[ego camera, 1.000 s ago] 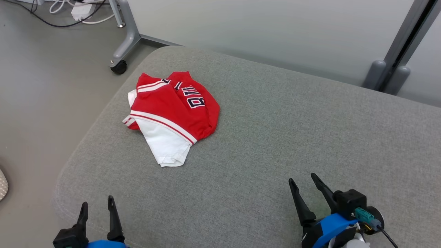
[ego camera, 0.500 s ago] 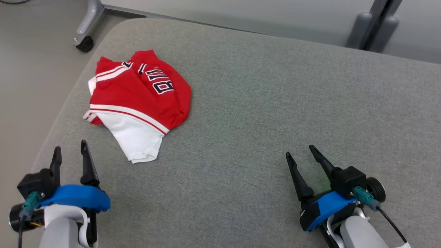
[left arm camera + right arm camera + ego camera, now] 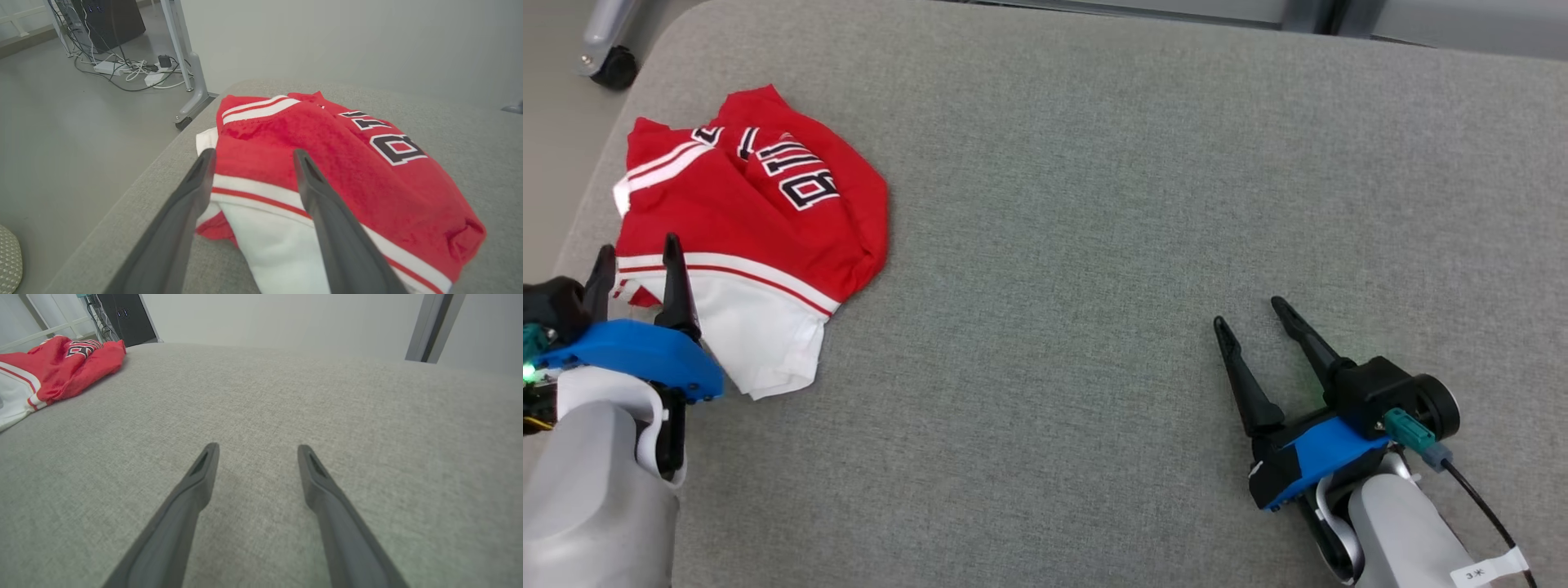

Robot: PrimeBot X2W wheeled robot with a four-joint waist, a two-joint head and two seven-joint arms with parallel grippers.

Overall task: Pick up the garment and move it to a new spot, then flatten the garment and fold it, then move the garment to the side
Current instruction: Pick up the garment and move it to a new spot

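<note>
**At lower left, my open left gripper (image 3: 638,245) faces the garment (image 3: 752,212)**

Low in the head view, my left gripper is spread wide and holds nothing. Its fingers (image 3: 676,282) point over the garment's near white-and-red edge, and I cannot tell whether they touch it. At lower right, my right gripper (image 3: 1249,311) is just as wide and empty above the bare grey cushion (image 3: 1094,204). The garment lies crumpled toward the upper left, near the cushion's corner. Past it, a caster wheel (image 3: 613,69) stands on the floor (image 3: 556,122).
</note>
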